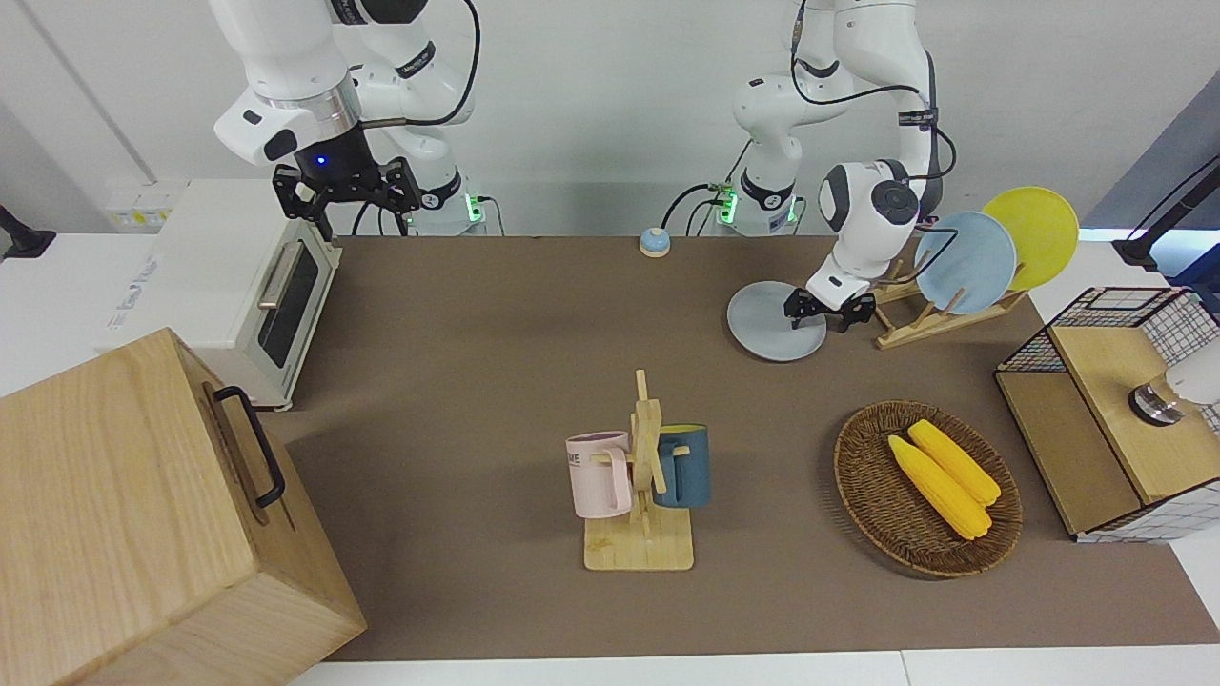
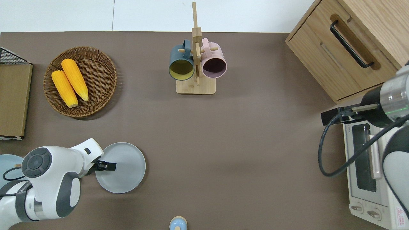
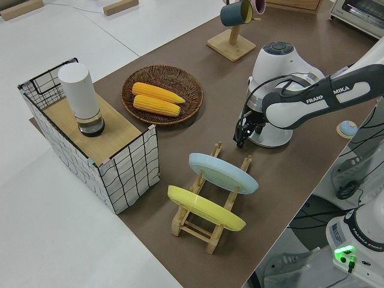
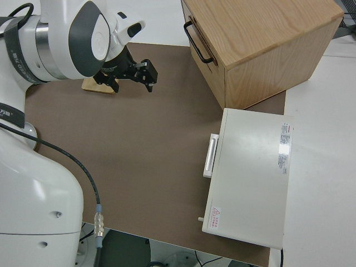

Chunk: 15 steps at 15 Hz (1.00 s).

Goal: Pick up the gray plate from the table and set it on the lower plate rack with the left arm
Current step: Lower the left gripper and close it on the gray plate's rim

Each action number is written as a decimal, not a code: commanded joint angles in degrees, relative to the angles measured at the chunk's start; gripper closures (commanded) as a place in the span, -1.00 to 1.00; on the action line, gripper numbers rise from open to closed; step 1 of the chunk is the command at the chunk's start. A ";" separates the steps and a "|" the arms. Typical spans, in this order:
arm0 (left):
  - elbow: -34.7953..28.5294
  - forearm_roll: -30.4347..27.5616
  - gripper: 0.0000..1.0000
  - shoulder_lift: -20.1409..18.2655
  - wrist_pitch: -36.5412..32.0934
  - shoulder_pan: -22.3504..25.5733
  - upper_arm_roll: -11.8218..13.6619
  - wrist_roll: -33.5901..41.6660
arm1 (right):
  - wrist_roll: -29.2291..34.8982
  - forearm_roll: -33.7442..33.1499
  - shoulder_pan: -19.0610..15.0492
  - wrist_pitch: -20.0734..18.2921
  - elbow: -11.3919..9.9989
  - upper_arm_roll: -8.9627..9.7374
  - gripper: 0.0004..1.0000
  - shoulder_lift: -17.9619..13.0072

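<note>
Left gripper (image 2: 107,165) is low over the gray plate (image 2: 123,167), jaws spread around its rim at the nine o'clock edge in the overhead view. The plate lies flat on the counter (image 2: 223,143), beside the lower plate rack (image 1: 929,319) holding blue plate (image 1: 967,262) and yellow plate (image 1: 1034,233). Right arm parked, jaws apart.

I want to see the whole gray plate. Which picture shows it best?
The overhead view: the gray plate shows nearly round there, with the left hand at its edge. The front view shows it foreshortened. In the left side view the arm hides it; the right side view misses it.
</note>
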 commanded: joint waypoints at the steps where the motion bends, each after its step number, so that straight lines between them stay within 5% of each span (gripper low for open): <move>1: -0.55 0.40 -0.67 0.53 1.53 -0.65 0.54 0.39 | 0.73 -0.09 -1.07 -0.82 0.52 1.00 -0.97 -0.15; 9: -0.55 0.40 1.00 0.53 1.09 -0.74 0.19 0.83 | 0.73 -0.09 -1.16 -0.82 0.52 1.00 -0.97 -0.15; 15: -0.46 0.40 1.00 0.53 0.48 -0.82 -0.07 1.35 | 0.73 -0.09 -1.07 -0.73 0.52 1.00 -0.97 -0.15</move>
